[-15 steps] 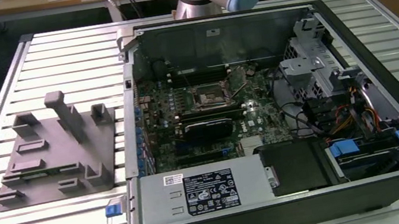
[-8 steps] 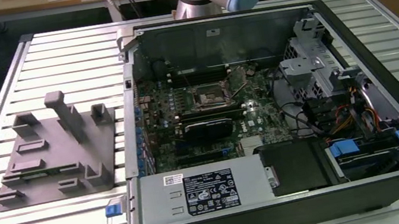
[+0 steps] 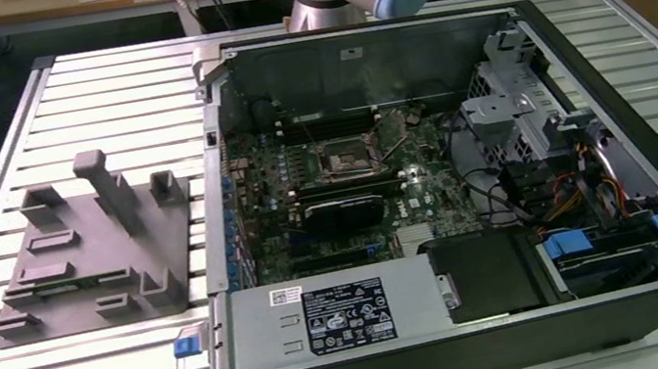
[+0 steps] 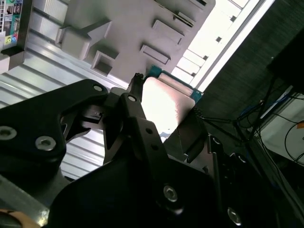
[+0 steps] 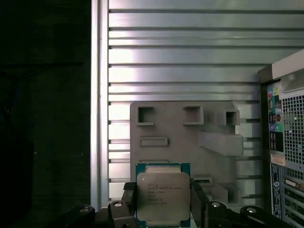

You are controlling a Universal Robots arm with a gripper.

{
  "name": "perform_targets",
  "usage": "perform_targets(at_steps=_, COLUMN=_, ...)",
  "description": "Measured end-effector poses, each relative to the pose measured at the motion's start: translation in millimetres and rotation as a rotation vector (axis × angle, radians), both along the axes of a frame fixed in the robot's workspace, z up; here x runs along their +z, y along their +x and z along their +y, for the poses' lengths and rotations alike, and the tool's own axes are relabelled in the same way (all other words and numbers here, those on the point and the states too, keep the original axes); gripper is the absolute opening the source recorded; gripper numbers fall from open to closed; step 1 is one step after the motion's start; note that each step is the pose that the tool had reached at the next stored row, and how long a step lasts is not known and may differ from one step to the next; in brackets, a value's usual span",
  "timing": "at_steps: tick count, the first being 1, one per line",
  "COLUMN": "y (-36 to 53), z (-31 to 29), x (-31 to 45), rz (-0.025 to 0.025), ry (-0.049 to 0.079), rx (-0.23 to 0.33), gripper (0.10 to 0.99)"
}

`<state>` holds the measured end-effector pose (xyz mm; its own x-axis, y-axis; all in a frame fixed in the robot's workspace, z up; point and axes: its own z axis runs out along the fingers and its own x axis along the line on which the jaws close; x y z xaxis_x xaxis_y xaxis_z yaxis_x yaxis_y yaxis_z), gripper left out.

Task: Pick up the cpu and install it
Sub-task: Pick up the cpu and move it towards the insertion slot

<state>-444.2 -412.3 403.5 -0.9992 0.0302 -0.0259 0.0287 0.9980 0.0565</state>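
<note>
We see the gripper (image 5: 163, 202) pinching the cpu (image 5: 163, 187) by its edges, over the grey fixture (image 5: 190, 137) on the slatted table (image 5: 190, 47). Nothing between them. Beside the fixture, the open computer case (image 3: 350, 67) holds the motherboard (image 3: 261, 175) with its black-framed socket (image 3: 344, 155).

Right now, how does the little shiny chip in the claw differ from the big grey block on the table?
The cpu is far smaller than the grey fixture. The cpu has a pale silver top with a green rim; the fixture is plain grey with raised blocks and recesses. The cpu is clamped in the gripper; the fixture lies flat on the slatted table. Both are roughly rectangular.
</note>
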Motion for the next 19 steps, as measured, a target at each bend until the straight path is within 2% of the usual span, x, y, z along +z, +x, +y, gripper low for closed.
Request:
perform_targets(at_steps=8, y=16.7, z=0.0, x=-0.1, rz=-0.0001, ry=0.0, rx=0.0, gripper=0.541)
perform_targets(at_steps=19, y=49.7, z=0.0, x=-0.1, rz=-0.0001, ry=0.0, rx=0.0, gripper=0.541)
